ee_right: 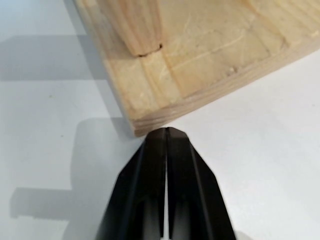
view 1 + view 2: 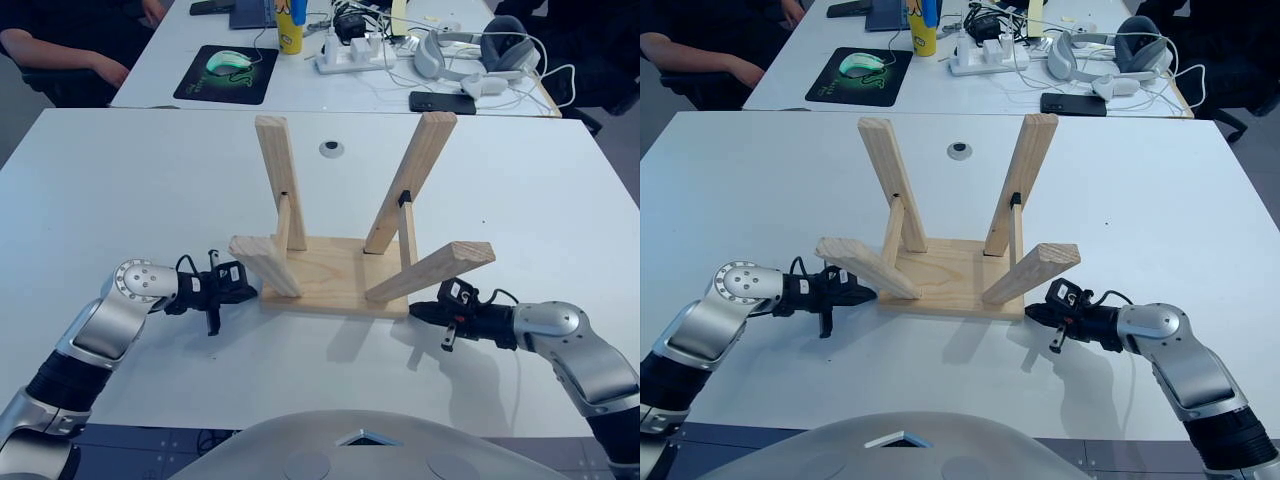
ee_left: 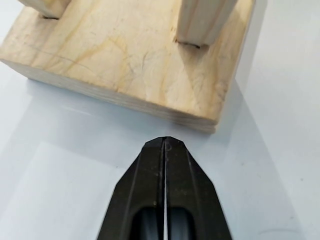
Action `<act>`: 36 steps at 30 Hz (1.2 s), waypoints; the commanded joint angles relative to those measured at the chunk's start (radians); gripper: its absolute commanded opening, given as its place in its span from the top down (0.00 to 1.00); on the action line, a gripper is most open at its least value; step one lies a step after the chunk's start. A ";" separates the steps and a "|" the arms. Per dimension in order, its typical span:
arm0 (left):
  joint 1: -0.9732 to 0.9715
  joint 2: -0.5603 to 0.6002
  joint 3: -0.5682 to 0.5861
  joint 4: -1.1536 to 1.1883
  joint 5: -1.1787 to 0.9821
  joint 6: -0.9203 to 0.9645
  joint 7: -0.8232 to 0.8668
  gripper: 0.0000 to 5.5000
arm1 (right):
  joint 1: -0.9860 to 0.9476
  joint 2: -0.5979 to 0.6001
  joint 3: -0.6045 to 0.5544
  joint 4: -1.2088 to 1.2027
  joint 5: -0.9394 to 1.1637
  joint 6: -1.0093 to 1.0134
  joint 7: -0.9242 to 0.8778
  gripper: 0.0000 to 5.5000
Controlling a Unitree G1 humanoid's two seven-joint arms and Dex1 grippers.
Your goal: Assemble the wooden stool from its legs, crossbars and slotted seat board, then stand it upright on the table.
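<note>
the wooden stool (image 2: 335, 262) sits upside down near the middle of the white desk (image 2: 120, 200), its seat board (image 2: 330, 282) flat on the surface and its four legs (image 2: 280, 180) splaying upward. two legs rise at the far side, and two lean out low toward the near corners. thin crossbars (image 2: 283, 225) run between near and far legs on each side.

the left pincer (image 3: 165, 140) lies low over the desk at the board's left edge, its two black fingers (image 3: 145, 185) pressed together with only a hairline seam between them. it pinches nothing. its tip points at the board's side face, just beside it, with a sliver of desk showing between.

the right pincer (image 1: 166, 130) lies low at the board's near right corner, under the overhang of the leaning right leg. its fingers (image 1: 192, 185) are likewise pressed together on nothing. the tip sits right at the board's edge; whether it touches the wood cannot be told.

a small round grommet (image 2: 330, 149) is set in the desk beyond the stool. on a second desk (image 2: 300, 95) behind lie a mouse pad (image 2: 225, 75), a phone (image 2: 441, 102) and headphones (image 2: 470, 50).
</note>
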 commanded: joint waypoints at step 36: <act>0.367 0.249 0.393 -0.534 -0.496 0.436 -0.051 1.00 | 0.227 -0.157 -0.277 -0.400 0.433 0.330 0.145 1.00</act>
